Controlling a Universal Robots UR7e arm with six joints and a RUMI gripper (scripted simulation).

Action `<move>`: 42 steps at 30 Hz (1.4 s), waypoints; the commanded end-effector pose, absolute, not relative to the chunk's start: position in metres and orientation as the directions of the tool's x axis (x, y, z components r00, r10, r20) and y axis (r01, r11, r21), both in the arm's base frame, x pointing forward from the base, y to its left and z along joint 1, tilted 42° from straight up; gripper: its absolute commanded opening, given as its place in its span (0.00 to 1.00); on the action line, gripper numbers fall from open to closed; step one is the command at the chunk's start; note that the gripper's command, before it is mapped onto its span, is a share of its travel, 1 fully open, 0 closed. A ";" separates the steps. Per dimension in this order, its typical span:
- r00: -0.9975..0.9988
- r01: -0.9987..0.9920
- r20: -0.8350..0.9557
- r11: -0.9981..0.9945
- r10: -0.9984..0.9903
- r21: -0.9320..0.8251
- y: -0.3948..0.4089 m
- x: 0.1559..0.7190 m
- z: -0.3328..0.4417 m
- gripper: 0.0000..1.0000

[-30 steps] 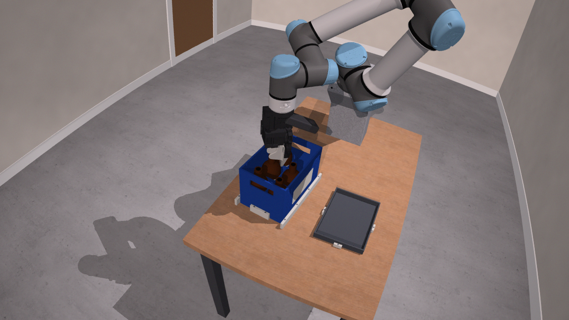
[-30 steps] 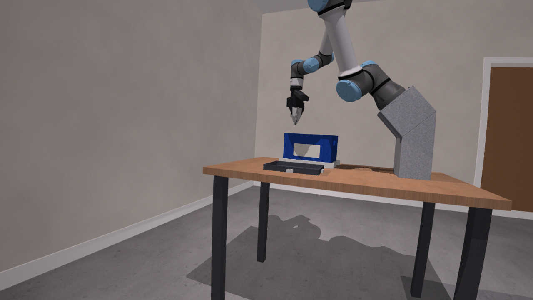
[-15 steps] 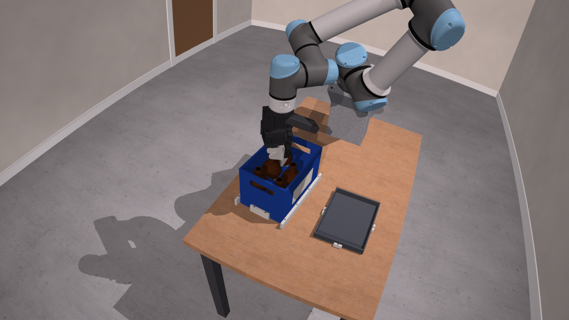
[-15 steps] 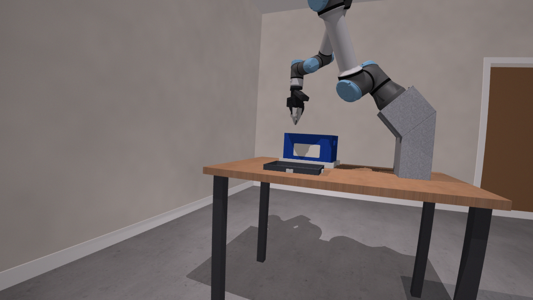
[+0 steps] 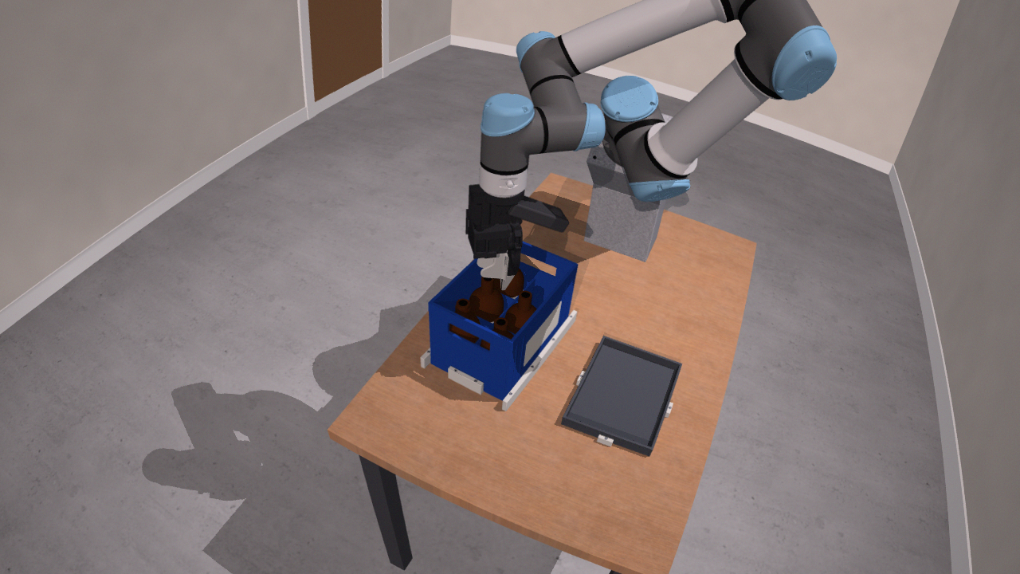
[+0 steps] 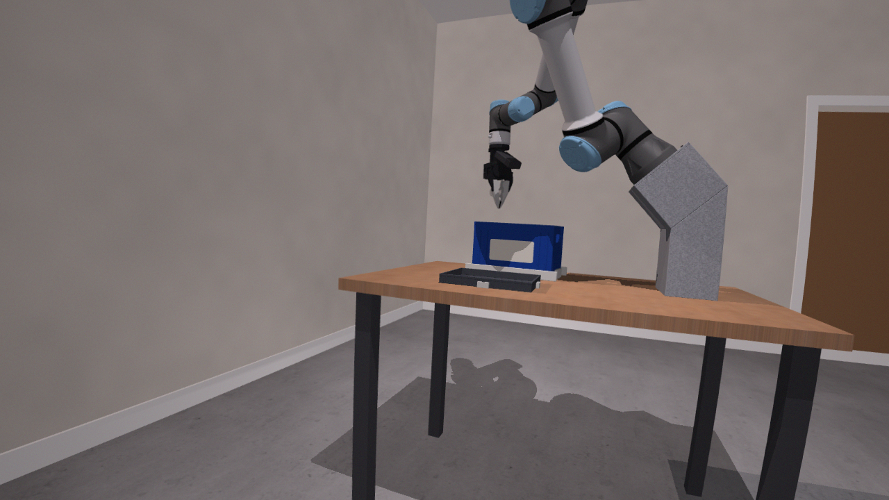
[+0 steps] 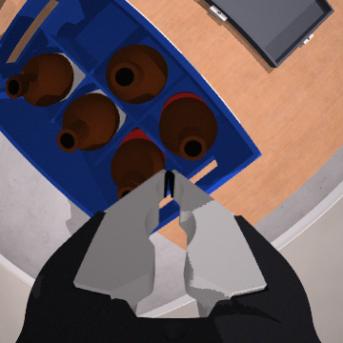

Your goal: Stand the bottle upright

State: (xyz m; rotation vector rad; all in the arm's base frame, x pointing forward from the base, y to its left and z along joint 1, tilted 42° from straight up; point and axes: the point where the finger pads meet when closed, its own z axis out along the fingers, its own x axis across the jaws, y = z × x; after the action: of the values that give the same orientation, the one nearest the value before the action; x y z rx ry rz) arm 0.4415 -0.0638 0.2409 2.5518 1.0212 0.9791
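Hand (image 5: 504,285) (image 6: 499,206) (image 7: 169,172): pale fingers together at the tips, nothing between them, pointing downward. In the exterior view it hangs above the blue crate (image 5: 467,349) (image 6: 519,231) (image 7: 200,83), apart from its rim.

Crate: level on the wooden tabletop (image 5: 499,457) (image 6: 590,298) (image 7: 229,95), with a pale panel on its long side toward the tray. Low white strips (image 5: 542,360) (image 6: 540,273) stand on the tabletop along its base.

Contents: five brown bottles, all inside the crate, each in its own compartment, openings upward. The wrist view shows one bottle (image 7: 137,73) in the row nearer the tray, and beside it another bottle (image 7: 188,126) with red showing at its edge. In the next row are a third bottle (image 7: 90,121), a fourth bottle (image 7: 48,79) and a fifth bottle (image 7: 137,162), the last partly covered by a finger. Which neck differs in thickness cannot be told from these views.

Tray: the dark grey tray (image 5: 624,396) (image 6: 489,280) (image 7: 281,24) lies flat on the tabletop, apart from the crate, with small white blocks (image 5: 605,440) (image 6: 483,285) (image 7: 218,12) at its sides. It bears no bottle.

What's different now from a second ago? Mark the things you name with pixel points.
The gripper (image 5: 505,287) (image 6: 498,206) (image 7: 169,172) has shifted slightly toward the arm's base, above the crate (image 5: 467,353) (image 6: 481,245) (image 7: 243,151). Nothing was grabbed or let go; its jaws are shut on nothing. The crate, bottles (image 5: 488,300) (image 7: 140,88) and tray (image 5: 622,392) (image 6: 491,281) (image 7: 272,29) look unmoved.
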 end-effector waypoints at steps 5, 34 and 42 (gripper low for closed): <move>0.545 0.547 0.483 -0.727 0.685 0.414 -0.086 0.414 0.218 0.00; 0.526 0.523 0.516 -0.736 0.676 0.430 -0.136 0.326 0.129 0.00; 0.525 0.521 0.518 -0.736 0.675 0.432 -0.137 0.325 0.128 0.00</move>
State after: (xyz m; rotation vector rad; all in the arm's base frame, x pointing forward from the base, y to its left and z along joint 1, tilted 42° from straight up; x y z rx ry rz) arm 0.3290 -0.1345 0.1318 2.5566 1.0171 0.9847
